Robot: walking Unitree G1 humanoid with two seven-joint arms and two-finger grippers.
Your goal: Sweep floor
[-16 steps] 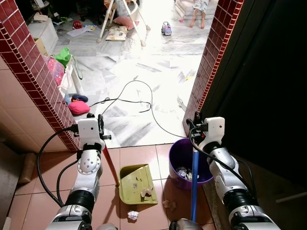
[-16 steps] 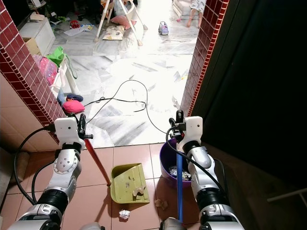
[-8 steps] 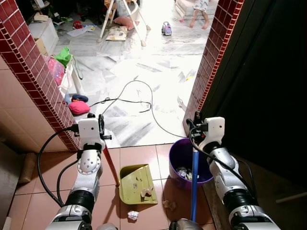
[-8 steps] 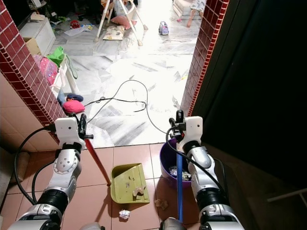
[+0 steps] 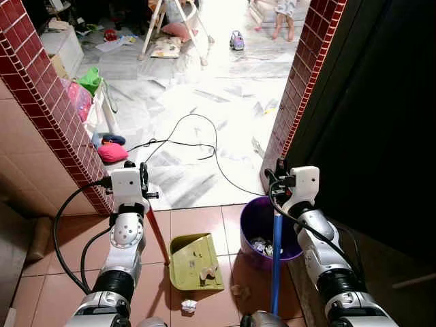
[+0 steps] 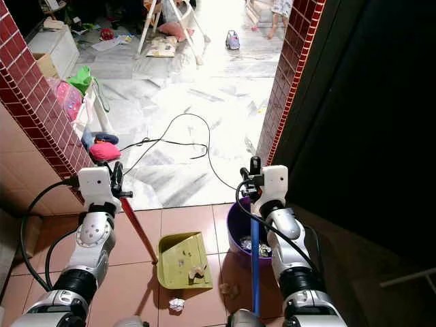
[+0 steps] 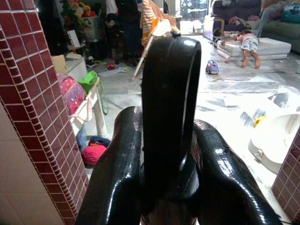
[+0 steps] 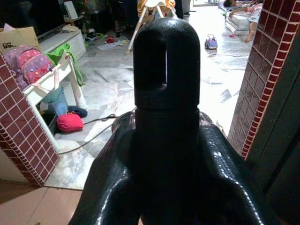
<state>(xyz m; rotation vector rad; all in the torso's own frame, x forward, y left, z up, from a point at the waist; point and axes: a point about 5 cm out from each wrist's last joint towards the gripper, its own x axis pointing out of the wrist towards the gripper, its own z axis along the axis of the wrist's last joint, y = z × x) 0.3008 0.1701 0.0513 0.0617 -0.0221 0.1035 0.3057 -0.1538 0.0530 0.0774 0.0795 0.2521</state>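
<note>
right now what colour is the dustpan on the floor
Olive green, a yellowish shade. The dustpan shows best in the left eye view, lying on the reddish tiles beside the purple bin.

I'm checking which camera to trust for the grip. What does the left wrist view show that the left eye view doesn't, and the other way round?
Left wrist view: the black looped handle end clamped between the left gripper's fingers.

Left eye view: the green dustpan on the tiles, the crumpled paper near it, the purple bin and the blue broom stick held by the right gripper.

Both: red brick pillar, pink cushion.
</note>
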